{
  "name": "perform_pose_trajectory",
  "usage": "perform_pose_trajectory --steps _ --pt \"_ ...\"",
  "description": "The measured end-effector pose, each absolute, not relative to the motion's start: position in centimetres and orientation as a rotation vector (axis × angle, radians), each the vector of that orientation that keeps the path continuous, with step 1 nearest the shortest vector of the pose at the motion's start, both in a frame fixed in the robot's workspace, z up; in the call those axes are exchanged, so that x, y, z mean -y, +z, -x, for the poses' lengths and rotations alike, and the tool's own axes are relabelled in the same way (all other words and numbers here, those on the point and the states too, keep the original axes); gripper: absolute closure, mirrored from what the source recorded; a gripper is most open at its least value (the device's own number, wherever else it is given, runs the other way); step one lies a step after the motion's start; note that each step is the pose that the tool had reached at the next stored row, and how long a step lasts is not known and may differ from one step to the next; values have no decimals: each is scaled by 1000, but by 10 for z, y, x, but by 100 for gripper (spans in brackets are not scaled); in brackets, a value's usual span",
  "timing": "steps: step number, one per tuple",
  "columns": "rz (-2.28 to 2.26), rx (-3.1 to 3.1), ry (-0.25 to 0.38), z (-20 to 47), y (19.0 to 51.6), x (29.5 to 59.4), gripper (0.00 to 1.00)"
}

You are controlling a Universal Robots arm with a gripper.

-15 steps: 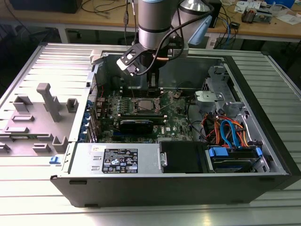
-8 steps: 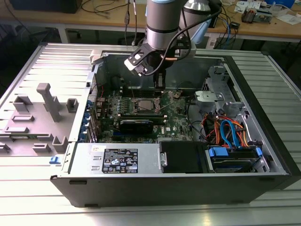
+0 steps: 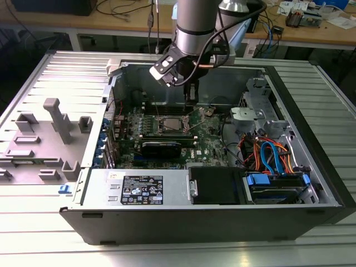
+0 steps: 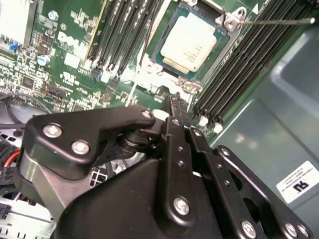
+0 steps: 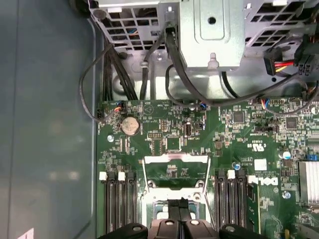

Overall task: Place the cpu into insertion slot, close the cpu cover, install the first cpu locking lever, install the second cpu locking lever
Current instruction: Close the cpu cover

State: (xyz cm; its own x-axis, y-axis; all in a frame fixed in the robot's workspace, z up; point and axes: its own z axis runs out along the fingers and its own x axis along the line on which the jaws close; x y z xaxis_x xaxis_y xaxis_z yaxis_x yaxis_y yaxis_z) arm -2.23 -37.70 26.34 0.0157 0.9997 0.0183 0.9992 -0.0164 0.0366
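The cpu [image 4: 188,42], a flat silver-grey square, lies in the insertion slot [image 4: 215,59] on the green motherboard; in the exterior view it [image 3: 169,125] sits mid-board. The cpu cover [image 5: 174,159], a thin silver frame, appears swung back beyond the socket, with green board showing through its cut-out. A thin wire locking lever [image 4: 269,21] sticks out from one corner of the socket. My gripper [image 4: 175,99] hangs just above the socket's edge, beside the cpu. Its black fingers are shut together with nothing between them, in both wrist views [image 5: 181,203] and in the exterior view [image 3: 191,94].
Long black memory slots [image 4: 239,64] flank the socket on both sides. A metal drive cage [image 5: 212,35] and black cables [image 5: 114,74] stand beyond the board. A black card [image 3: 161,147], power supply [image 3: 139,189] and coloured cables [image 3: 272,156] fill the case. A grey fixture [image 3: 58,119] lies outside at the exterior view's left.
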Motion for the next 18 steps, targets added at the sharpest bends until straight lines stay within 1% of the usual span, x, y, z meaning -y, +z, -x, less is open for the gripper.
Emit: perform_pose_trajectory --steps 11,18 --pt "-2235 -2199 50 1 263 377 89" --pt "-2235 -2199 50 -1 263 377 89"
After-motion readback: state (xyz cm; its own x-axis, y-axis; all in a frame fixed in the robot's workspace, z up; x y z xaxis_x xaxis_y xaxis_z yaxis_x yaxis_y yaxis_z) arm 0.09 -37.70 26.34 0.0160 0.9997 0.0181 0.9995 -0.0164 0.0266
